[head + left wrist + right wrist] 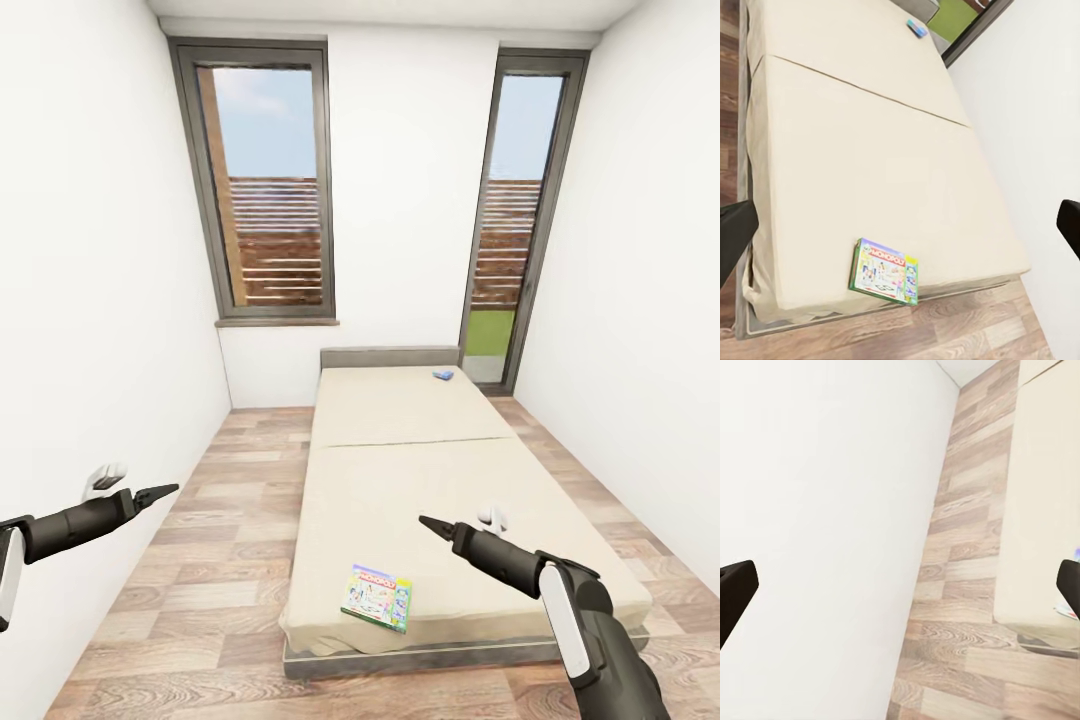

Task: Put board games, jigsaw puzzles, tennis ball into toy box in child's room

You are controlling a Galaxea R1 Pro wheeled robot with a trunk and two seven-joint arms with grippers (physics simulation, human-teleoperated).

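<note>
Head view: the bed (400,470) fills the centre of the frame, its grey headboard under the far wall between two windows. A Monopoly board game (378,597) lies flat near the foot edge, lower centre; a small blue board game (443,376) rests by the headboard, upper centre. Both sit untouched on the mattress, well apart.

Left gripper (160,491) hovers over floor at lower left, right gripper (432,524) over the mattress at lower right; neither holds anything. In both wrist views the fingers stand spread wide.

Judgement: collection barely begun; both bed games await pickup, and the remaining toys and toy box are unaccounted for here.
</note>
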